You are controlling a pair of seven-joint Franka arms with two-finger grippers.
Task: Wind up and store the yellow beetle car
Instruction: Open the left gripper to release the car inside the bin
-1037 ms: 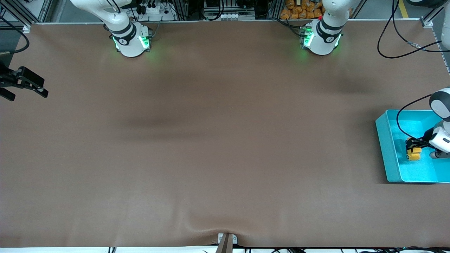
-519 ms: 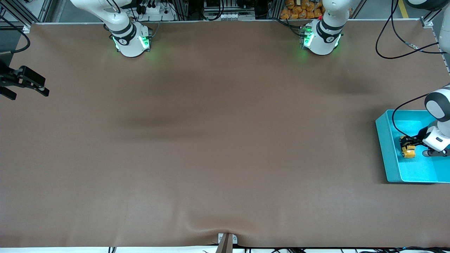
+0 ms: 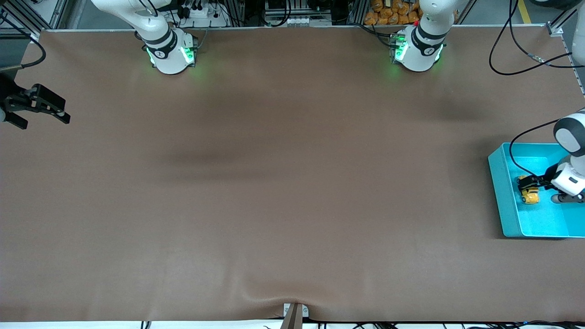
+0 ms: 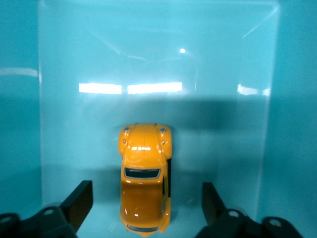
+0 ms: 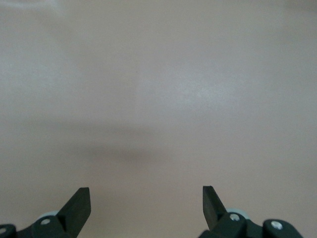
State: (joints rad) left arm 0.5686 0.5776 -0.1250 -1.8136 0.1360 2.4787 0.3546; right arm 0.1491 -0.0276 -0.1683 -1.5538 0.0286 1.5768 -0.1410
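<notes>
The yellow beetle car (image 3: 530,197) lies on the floor of the turquoise bin (image 3: 496,183) at the left arm's end of the table. My left gripper (image 3: 529,189) hangs low inside the bin, open, one finger on each side of the car and neither touching it. In the left wrist view the yellow beetle car (image 4: 144,178) shows its roof and dark windows between the spread fingers (image 4: 81,198) of my left gripper (image 4: 146,194), over the bin floor (image 4: 223,124). My right gripper (image 3: 45,122) waits open and empty at the right arm's end of the table; my right gripper (image 5: 144,196) sees only bare brown mat.
The bin's wall (image 3: 507,214) rises around the left gripper. A black cable (image 3: 521,68) loops over the table near the left arm's end. The arm bases (image 3: 171,55) (image 3: 418,52) stand along the table's back edge, and a small bracket (image 3: 294,313) sits at its front edge.
My left gripper held the car in the bin, then opened and let it go; the car now lies free. The right gripper drifted slightly inward.
</notes>
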